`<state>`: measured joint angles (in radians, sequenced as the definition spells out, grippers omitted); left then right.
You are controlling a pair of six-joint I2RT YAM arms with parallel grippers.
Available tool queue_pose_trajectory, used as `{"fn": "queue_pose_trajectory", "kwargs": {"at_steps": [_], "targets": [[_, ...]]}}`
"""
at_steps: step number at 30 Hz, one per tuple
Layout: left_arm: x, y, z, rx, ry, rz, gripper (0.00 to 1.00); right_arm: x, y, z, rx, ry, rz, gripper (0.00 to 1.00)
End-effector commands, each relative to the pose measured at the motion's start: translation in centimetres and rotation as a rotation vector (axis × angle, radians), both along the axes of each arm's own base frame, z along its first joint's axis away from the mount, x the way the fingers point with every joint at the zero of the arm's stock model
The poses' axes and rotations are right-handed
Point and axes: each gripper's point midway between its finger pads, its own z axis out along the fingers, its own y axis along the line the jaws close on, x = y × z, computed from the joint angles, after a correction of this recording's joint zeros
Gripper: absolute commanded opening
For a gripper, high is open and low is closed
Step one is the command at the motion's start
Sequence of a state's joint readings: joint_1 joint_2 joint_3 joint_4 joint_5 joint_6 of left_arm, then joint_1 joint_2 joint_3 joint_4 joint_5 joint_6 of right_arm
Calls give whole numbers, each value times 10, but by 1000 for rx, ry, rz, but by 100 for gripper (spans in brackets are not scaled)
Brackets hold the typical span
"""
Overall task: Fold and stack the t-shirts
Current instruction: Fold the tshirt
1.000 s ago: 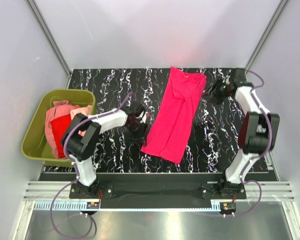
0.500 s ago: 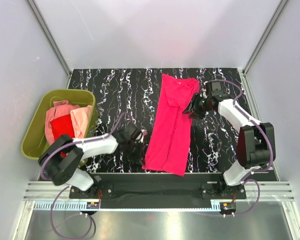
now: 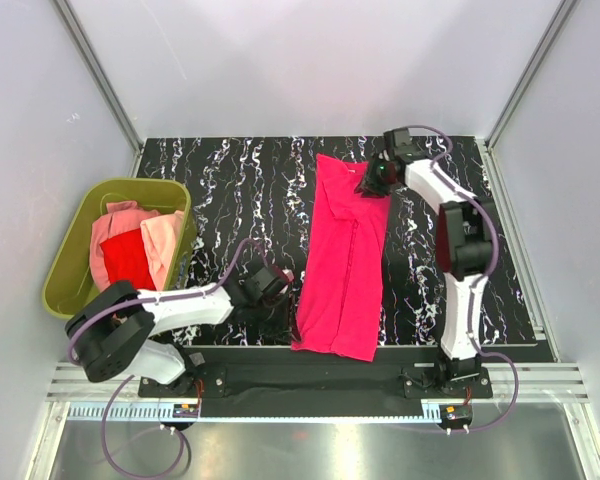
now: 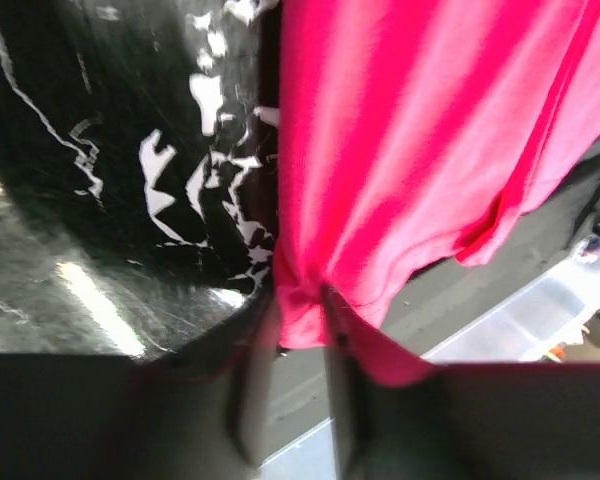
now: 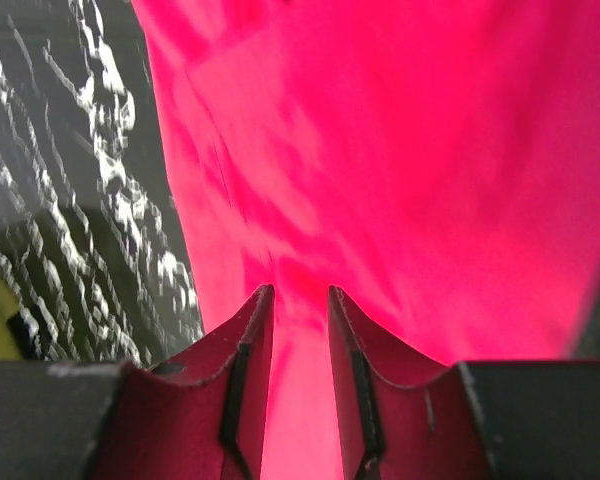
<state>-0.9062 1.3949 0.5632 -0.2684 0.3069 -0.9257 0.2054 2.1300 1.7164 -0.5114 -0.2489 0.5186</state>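
Left wrist view shows the left gripper (image 4: 298, 315) pinching the shirt (image 4: 430, 130) at its near hem corner. It looks limp and light, so corners suit. The right gripper (image 5: 300, 292) is narrowly parted over the shirt's far end; hold unclear.

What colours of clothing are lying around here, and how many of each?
Magenta-pink t-shirt: 1, spread on the table
Red t-shirt: 1, in the green tub
Pale salmon-pink cloth: 1 or 2, bunched in the tub, cannot tell which
Total: 3 or 4
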Motion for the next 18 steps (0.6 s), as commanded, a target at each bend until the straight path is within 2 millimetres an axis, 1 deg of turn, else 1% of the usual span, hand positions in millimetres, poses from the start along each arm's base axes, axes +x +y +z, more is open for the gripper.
{"fn": "queue_pose_trajectory", "kwargs": {"at_steps": [1, 2, 3, 4, 5, 6, 7, 8, 9, 10, 11, 12, 13, 14, 16, 17, 18], "targets": [[14, 9, 8, 63, -62, 77, 38, 12, 8, -26, -77, 46, 16, 35], [21, 9, 12, 72, -91, 94, 41, 13, 11, -48, -89, 84, 26, 35], [24, 10, 17, 75, -111, 104, 45, 23, 15, -43, -84, 64, 30, 35], [26, 15, 24, 90, -131, 109, 47, 24, 17, -50, -91, 78, 42, 35], [34, 19, 28, 112, -175, 128, 48, 27, 20, -53, -93, 82, 49, 35], [43, 16, 41, 103, -210, 137, 51, 35, 25, -60, -93, 76, 58, 35], [47, 17, 49, 108, -240, 140, 52, 38, 26, -62, -91, 78, 59, 35], [57, 19, 56, 124, -292, 143, 52, 41, 29, -66, -88, 79, 63, 35], [64, 14, 68, 105, -324, 143, 54, 48, 35, -70, -72, 74, 72, 35], [69, 13, 72, 113, -352, 120, 56, 51, 40, -72, -59, 71, 76, 35], [79, 7, 86, 107, -387, 120, 57, 55, 45, -74, -46, 68, 87, 35], [83, 6, 88, 124, -397, 114, 57, 64, 56, -75, -25, 48, 109, 36], [86, 7, 83, 165, -399, 83, 58, 66, 61, -75, -24, 48, 122, 36], [94, 1, 92, 159, -423, 78, 58, 78, 66, -75, -18, 20, 125, 36], [103, -6, 90, 161, -439, 46, 59, 87, 70, -74, -5, -4, 128, 38], [105, -14, 95, 127, -436, 27, 59, 91, 72, -75, 0, -17, 128, 38], [112, -19, 95, 106, -435, 24, 59, 102, 74, -63, 9, -68, 122, 38]]}}
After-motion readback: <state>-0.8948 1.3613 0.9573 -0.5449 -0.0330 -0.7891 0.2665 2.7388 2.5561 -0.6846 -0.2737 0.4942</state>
